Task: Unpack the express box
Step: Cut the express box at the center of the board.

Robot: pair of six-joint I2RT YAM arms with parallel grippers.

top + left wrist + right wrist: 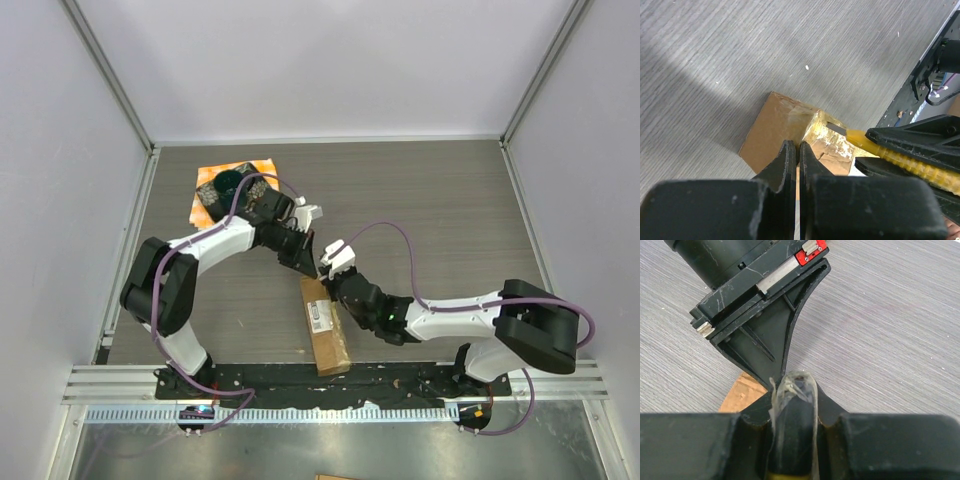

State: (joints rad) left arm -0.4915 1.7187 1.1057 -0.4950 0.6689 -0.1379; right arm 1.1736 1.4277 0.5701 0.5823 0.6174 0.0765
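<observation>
Express box (pixel 326 330) lies lengthwise, its near end by the arm bases. At the box's far end, the right gripper (pixel 792 426) is clamped on the yellow knife (pixel 900 156), with the blade (pixel 836 129) at the taped corner. The left gripper (pixel 798 154) sits over that same end, fingers together, nothing visibly between. Keep your cut shallow along the tape and the box pinned. Beyond the box: dark dish (pixel 226 183) on an orange cloth (pixel 258 168).

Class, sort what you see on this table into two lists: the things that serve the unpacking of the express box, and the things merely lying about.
Part of the job:
- express box
- yellow cutter, held in the right gripper at the box's far end
- left gripper, shut, at that same end

Lying about:
- dark dish
- orange cloth under it
</observation>
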